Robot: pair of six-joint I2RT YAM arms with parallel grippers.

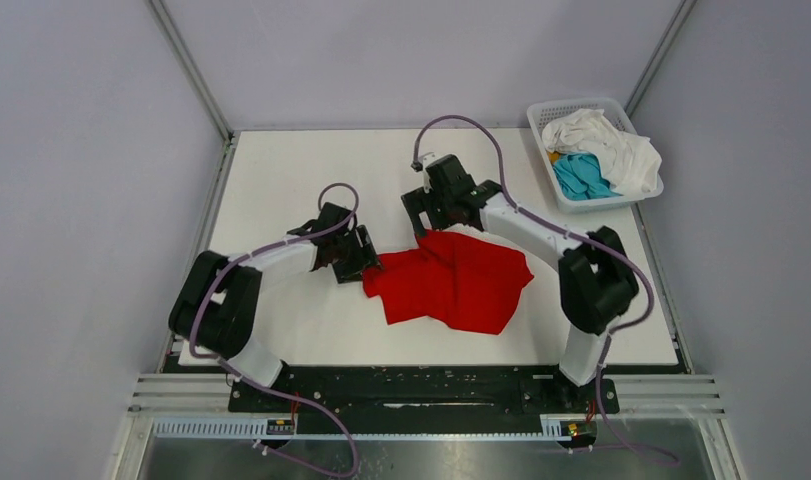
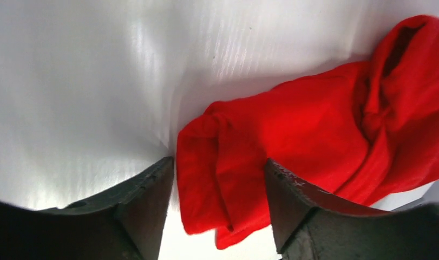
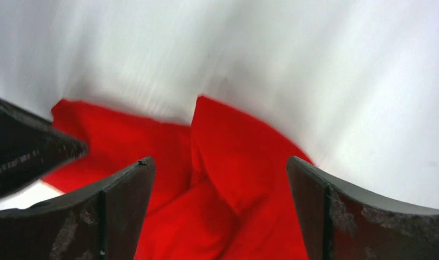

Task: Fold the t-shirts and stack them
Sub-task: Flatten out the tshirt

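A smooth white table (image 1: 281,170) with a faint sheen fills the floor of a booth with plain pale grey walls (image 1: 81,150) and thin metal posts in the far corners. Near the middle of this board lies the red t-shirt (image 1: 451,280), a soft, matte heap of bright cloth, rumpled into an uneven flattened patch with raised folds and a bunched roll along one edge.

At the red t-shirt's left edge sits the left gripper (image 1: 366,262). In its wrist view its dark, scuffed, wedge-shaped fingers stand partly apart on either side of that bunched roll (image 2: 218,162), with a sliver of table showing between one finger and the cloth, so they are not pinching it.

At the red t-shirt's far edge is the right gripper (image 1: 439,225), its fingers spread wide above the cloth (image 3: 220,161) and holding nothing.

Well beyond the red t-shirt, to the far right, a white plastic lattice basket (image 1: 576,102) holds a crumpled white t-shirt (image 1: 606,140) and a teal-blue t-shirt (image 1: 583,175).
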